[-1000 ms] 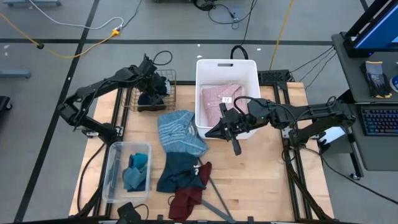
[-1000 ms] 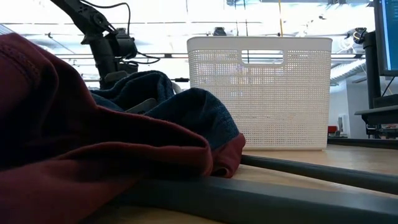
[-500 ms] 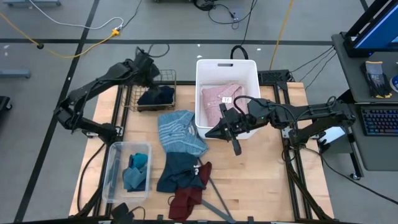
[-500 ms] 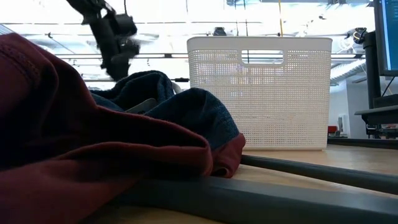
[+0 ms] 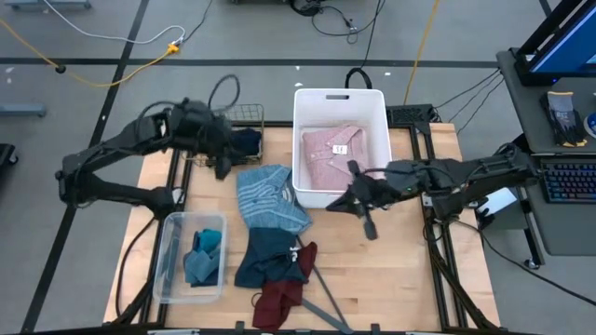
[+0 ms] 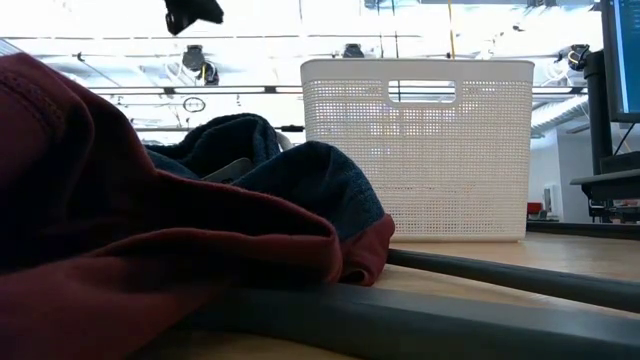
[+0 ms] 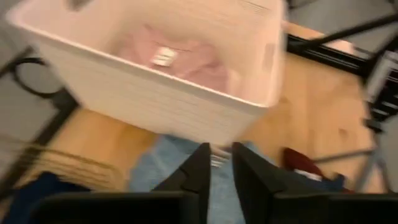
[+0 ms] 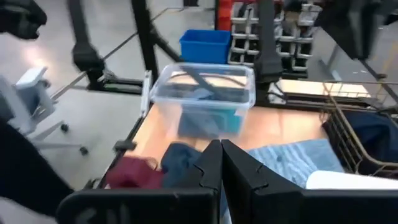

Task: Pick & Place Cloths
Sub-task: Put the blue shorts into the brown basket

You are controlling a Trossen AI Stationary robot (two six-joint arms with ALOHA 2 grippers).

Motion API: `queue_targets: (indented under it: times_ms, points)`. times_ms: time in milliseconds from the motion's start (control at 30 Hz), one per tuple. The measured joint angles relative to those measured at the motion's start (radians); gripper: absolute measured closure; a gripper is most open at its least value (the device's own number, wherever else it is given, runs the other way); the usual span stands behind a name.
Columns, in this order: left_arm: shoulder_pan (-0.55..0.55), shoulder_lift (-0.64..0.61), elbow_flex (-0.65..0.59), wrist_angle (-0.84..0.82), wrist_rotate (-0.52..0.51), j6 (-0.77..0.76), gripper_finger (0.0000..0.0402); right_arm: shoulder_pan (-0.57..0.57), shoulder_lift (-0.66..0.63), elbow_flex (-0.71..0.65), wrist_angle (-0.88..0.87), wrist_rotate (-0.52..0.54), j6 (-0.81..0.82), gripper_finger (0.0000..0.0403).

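A pink shirt (image 5: 333, 154) lies inside the white basket (image 5: 304, 102). A light-blue striped shirt (image 5: 270, 195), a navy top (image 5: 264, 256) and a maroon garment (image 5: 282, 300) lie in a row on the table. Another navy cloth (image 5: 245, 141) sits in the wire basket (image 5: 244, 113). My left gripper (image 5: 225, 160) hangs high beside that basket, its fingers (image 7: 199, 171) nearly together with nothing between them. My right gripper (image 5: 335, 205) hovers shut and empty by the white basket's near right corner.
A clear bin (image 5: 172, 265) with teal and blue pieces stands at the near left. A grey hanger (image 5: 326, 302) lies beside the maroon garment. Bare wood lies to the right of the cloths. Cables and a desk with a keyboard (image 5: 566, 181) sit beyond the table.
My left gripper has risen out of the wire basket, leaving the navy cloth lying in it, and has swung toward the table's near edge, turning to face the white basket. My right gripper has drifted a little toward the table's right edge.
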State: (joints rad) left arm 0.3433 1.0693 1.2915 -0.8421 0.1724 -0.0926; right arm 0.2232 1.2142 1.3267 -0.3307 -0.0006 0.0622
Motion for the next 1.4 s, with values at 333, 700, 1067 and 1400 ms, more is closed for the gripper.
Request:
queue_targets:
  times_ms: [333, 700, 1067, 1400]
  points:
    - [-0.465, 0.093, 0.000, 0.031, -0.277, -0.308, 0.0389, 0.049, -0.266, -0.265, 0.024, -0.003, 0.047, 0.0403]
    - [-0.684, 0.365, -0.001, 0.074, -0.330, -0.533, 0.0374, 0.054, -0.546, -0.587, 0.234, -0.013, 0.020, 0.0403]
    - [-0.737, 0.540, -0.001, 0.145, -0.437, -0.501, 0.0285, 0.054, -0.637, -0.680, 0.272, -0.030, 0.056, 0.0403]
    - [-0.786, 0.628, -0.001, 0.159, -0.436, -0.414, 0.0176, 0.054, -0.662, -0.680, 0.229, -0.082, 0.031, 0.0403]
